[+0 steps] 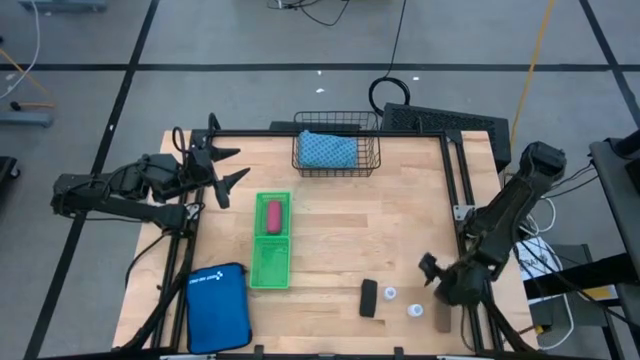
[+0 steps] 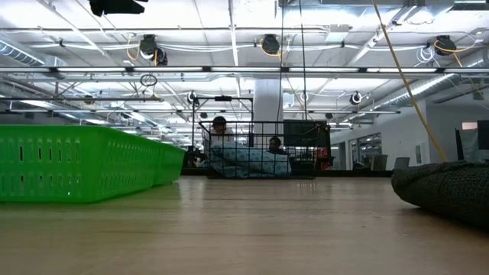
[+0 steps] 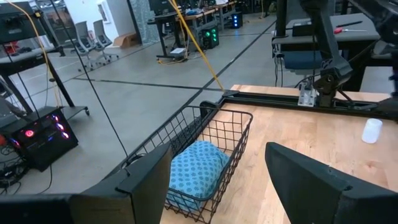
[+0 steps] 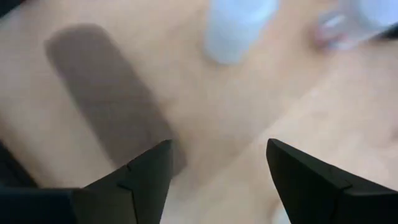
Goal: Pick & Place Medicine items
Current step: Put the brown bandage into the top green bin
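Observation:
In the high view my right gripper [image 1: 436, 280] hovers open near the table's near-right corner. It is just above the brown piece [image 1: 441, 318] and beside two white bottles [image 1: 390, 293] [image 1: 413, 311]. Its wrist view [image 4: 217, 149] looks down on the brown piece [image 4: 106, 93] and a bottle [image 4: 233, 28], both lying on the wood. The black piece [image 1: 369, 298] lies left of the bottles. The pink piece [image 1: 274, 215] lies in the green tray [image 1: 272, 262], in its far compartment. My left gripper [image 1: 225, 170] waits open at the far-left, off the table top.
A wire basket [image 1: 337, 150] holding a blue cloth stands at the far edge, also seen in the left wrist view [image 3: 205, 155]. A blue zip pouch [image 1: 218, 308] lies at the near-left corner. A black rail [image 1: 455, 190] runs along the right side. Bare wood spreads across the middle.

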Controlling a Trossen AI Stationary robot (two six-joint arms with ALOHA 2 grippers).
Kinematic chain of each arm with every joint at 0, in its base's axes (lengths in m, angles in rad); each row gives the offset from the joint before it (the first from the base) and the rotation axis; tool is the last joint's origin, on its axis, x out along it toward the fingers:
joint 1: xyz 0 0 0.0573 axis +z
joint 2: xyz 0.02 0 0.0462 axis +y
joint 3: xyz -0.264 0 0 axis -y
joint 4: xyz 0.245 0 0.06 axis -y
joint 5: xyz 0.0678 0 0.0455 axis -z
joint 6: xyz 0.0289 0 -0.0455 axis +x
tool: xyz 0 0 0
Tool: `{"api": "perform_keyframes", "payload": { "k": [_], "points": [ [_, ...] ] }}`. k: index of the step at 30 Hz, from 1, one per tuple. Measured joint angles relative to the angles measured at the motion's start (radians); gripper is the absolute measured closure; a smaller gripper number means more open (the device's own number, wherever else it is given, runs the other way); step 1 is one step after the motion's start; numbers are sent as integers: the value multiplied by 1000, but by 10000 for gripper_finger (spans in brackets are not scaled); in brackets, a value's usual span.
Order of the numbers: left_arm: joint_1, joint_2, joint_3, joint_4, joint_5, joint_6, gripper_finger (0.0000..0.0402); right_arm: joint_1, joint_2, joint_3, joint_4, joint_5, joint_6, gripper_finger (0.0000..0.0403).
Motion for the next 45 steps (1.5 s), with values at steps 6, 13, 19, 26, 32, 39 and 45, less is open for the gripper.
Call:
{"api": "perform_keyframes", "payload": {
  "k": [6, 13, 19, 26, 32, 39, 45],
  "points": [
    [0, 0, 0, 0, 0, 0, 133, -37, 32, 22, -33, -79, -115, 159],
    [0, 0, 0, 0, -1, 0, 133, -13, 143, 29, 23, -182, -78, 165],
    [0, 0, 0, 0, -2, 0, 133, -13, 196, 33, 57, -245, -76, 166],
    [0, 0, 0, 0, -2, 0, 133, -33, 199, 32, 53, -199, -102, 177],
    [0, 0, 0, 0, -2, 0, 133, -67, 168, 30, 36, -15, -127, 187],
    [0, 0, 0, 1, -1, 0, 133, -71, 52, 34, -32, 189, -203, 191],
    [0, 0, 0, 0, -2, 0, 133, -61, -13, 118, -106, 156, -163, 191]
  ]
}}
